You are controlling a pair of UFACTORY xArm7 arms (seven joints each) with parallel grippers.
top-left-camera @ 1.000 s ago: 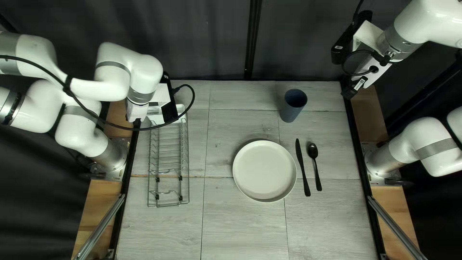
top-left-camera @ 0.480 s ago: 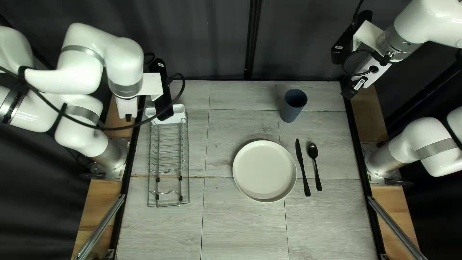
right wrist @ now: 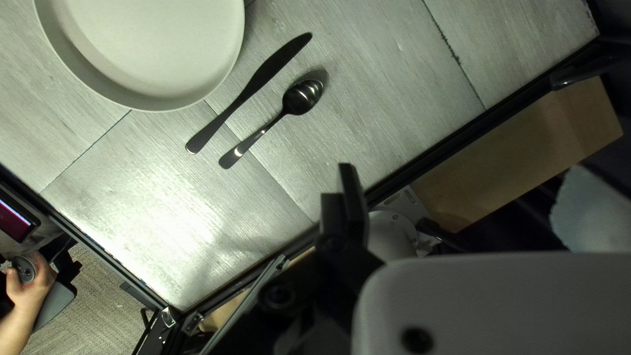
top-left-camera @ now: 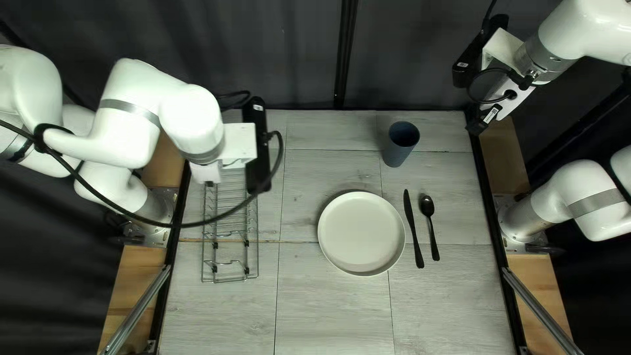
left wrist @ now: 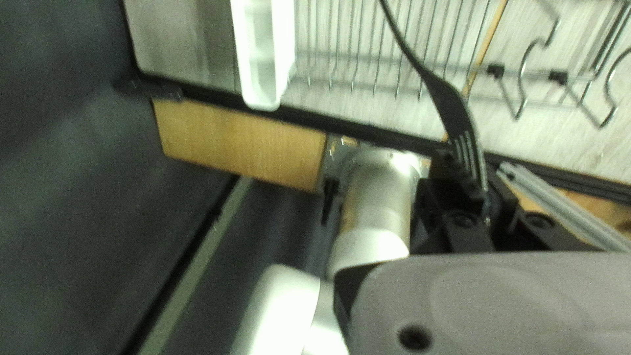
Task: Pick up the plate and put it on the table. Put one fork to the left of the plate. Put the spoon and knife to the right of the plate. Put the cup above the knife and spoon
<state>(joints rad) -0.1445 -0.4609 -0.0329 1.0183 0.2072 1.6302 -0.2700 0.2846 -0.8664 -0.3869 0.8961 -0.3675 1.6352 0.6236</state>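
Top left view: the plate (top-left-camera: 361,231) lies flat on the table (top-left-camera: 320,315), about mid-table. Knife (top-left-camera: 413,229) and spoon (top-left-camera: 429,224) lie side by side just right of the plate, knife nearer it, neither touching it. The cup (top-left-camera: 403,143) stands upright beyond them, toward the far edge. The left arm (top-left-camera: 148,118) reaches over the far end of the wire rack (top-left-camera: 230,236) at the left. The right gripper (top-left-camera: 477,124) hangs raised by the far right corner, well apart from the tableware.

Left wrist view: the left gripper (left wrist: 461,172) is clamped on the fork (left wrist: 451,106) at its tined end, with the handle running out ahead over the rack. A white caddy (left wrist: 261,49) sits at the rack's end.

Right wrist view: plate, knife and spoon lie ahead of the gripper, well clear of it. Its jaws stand wide and hold nothing; only one finger (right wrist: 347,197) shows. A hand (right wrist: 22,286) shows past the table's edge
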